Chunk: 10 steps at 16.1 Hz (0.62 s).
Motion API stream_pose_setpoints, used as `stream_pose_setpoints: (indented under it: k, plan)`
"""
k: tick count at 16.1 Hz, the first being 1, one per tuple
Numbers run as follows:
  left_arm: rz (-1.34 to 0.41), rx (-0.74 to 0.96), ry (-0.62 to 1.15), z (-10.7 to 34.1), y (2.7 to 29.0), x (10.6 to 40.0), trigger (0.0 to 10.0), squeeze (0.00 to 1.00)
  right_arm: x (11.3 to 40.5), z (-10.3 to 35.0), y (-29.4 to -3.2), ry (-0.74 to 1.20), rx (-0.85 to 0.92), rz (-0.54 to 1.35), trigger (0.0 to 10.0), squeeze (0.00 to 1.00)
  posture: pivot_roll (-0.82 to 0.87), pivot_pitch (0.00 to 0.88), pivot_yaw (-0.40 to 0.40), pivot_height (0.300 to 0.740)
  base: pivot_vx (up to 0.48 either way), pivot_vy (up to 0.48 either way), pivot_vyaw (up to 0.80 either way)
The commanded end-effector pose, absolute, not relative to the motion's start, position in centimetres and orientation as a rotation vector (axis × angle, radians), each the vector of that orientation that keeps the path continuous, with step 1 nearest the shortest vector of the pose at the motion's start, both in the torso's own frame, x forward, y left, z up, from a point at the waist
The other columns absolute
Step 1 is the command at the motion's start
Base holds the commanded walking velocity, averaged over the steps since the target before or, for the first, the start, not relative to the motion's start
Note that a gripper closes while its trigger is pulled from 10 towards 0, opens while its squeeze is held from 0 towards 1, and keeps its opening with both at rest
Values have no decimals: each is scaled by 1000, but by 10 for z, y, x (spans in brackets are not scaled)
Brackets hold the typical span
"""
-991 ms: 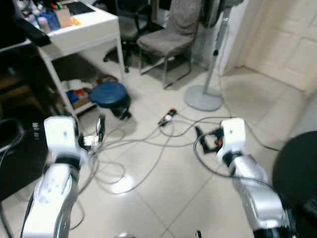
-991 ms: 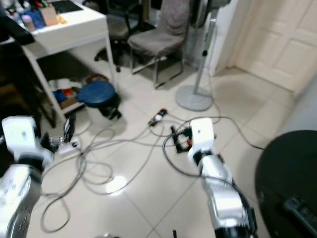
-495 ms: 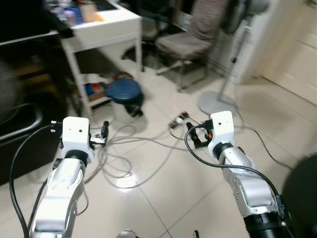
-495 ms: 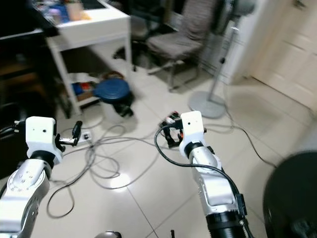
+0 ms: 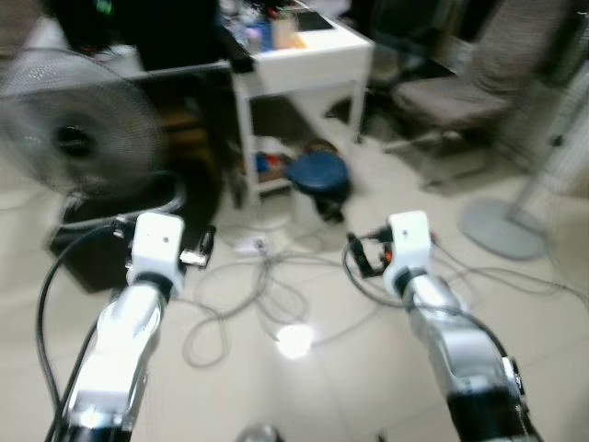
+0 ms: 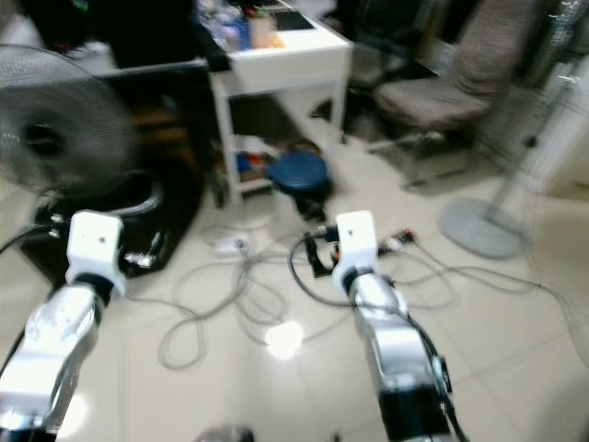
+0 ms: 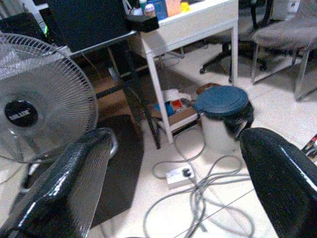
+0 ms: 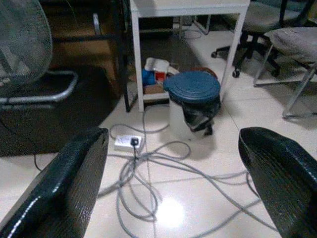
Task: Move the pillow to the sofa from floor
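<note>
Pale floor tiles (image 5: 386, 368) strewn with grey cables (image 5: 276, 285) run back to a white worktop (image 5: 308, 41) with clutter along its far edge, a blue-lidded bin (image 5: 317, 175) on the floor by its near leg, a grey chair (image 5: 460, 87) off to the right and the round base of a standing fan (image 5: 502, 226) beyond it. Compared with half a second ago the whole scene has slid to the right in the head views: the camera has swung left, and a table fan (image 5: 69, 133) on a dark mat has come into sight at the left, while the chair and the fan base have drifted toward the right edge. The things themselves lie as they did.

Both arms are held forward at about the same height. The left pincer (image 7: 173, 178) has its fingers spread wide with nothing between them, and the right pincer (image 8: 173, 178) is spread and empty too.

No pillow and no sofa can be made out anywhere. I judge the robot is turning to search the room, so the task is at its start: the pillow must first be found before any reach is worth planning.
</note>
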<state>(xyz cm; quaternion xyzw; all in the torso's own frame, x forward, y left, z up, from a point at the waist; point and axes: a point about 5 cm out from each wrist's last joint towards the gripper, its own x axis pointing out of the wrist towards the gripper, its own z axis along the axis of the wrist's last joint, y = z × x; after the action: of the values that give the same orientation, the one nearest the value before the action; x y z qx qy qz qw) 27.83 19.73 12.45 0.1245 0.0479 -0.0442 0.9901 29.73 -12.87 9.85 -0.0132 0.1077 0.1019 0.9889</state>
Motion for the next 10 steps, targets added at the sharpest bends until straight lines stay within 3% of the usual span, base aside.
stream_pose_setpoints:
  k: [1, 5, 10]
  plan:
    - [-129, 269, 105, 123, 194, 283, 10000, 0, 295, 100, -129, 211, -10, 180, 10000, 0, -39, 0, 81, 740, 0, 0, 800]
    - [-118, 260, 100, 127, 191, 288, 10000, 0, 297, 96, -133, 230, -2, 158, 10000, 0, -11, 0, 57, 740, 0, 0, 800]
    - [-72, 255, 89, 129, 205, 269, 10000, 0, 300, 91, -135, 260, -13, 225, 10000, 0, 47, 0, -3, 740, 0, 0, 800]
